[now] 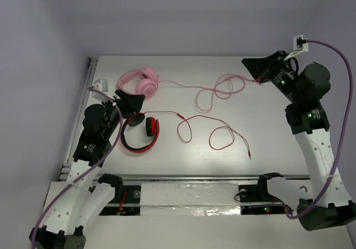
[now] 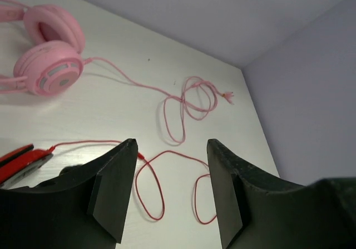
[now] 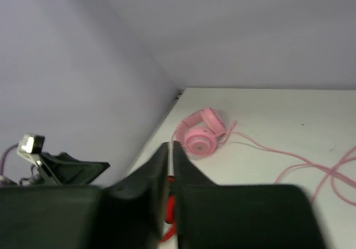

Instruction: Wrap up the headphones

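From overhead we are viewing the whole table (image 1: 278, 127); low beyond our fingers (image 2: 111, 193), both wrist views are sharing the pink headphones (image 2: 53, 74).

Headphones on the work surface: two sets, consisting of one pair of red-and-black headphones (image 1: 142, 133) and one pair of pink headphones (image 1: 140, 80). Cables: two, consisting of one red cable (image 1: 222, 135) and one pink cable (image 1: 214, 90). Manipulators: two arms, each fitted with one two-finger unit, the left gripper (image 2: 172, 149) and the right gripper (image 3: 169, 154); table (image 1: 278, 149): one.

No legible text or markings.
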Robot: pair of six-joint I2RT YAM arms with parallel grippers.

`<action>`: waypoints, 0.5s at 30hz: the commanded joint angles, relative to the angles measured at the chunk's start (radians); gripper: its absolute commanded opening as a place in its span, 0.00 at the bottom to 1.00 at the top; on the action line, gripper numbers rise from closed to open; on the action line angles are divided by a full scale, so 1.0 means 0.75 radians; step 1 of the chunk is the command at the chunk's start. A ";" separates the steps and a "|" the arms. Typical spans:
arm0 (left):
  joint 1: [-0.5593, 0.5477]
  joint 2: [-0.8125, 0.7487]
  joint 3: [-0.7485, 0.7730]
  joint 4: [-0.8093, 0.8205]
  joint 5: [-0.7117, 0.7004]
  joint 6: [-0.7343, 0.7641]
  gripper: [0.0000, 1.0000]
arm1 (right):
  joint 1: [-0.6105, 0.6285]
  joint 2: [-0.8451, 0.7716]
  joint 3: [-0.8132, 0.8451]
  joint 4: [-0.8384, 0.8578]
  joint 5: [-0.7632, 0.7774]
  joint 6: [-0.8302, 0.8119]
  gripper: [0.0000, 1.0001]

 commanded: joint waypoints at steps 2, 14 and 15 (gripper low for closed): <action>0.002 0.039 0.071 -0.136 -0.063 -0.054 0.49 | 0.037 -0.047 -0.060 -0.003 -0.016 -0.009 0.00; -0.243 0.325 0.049 -0.415 -0.477 -0.217 0.00 | 0.378 -0.020 -0.340 0.050 0.162 -0.056 0.00; -0.270 0.350 0.055 -0.439 -0.569 -0.248 0.00 | 0.409 -0.020 -0.377 0.072 0.166 -0.052 0.00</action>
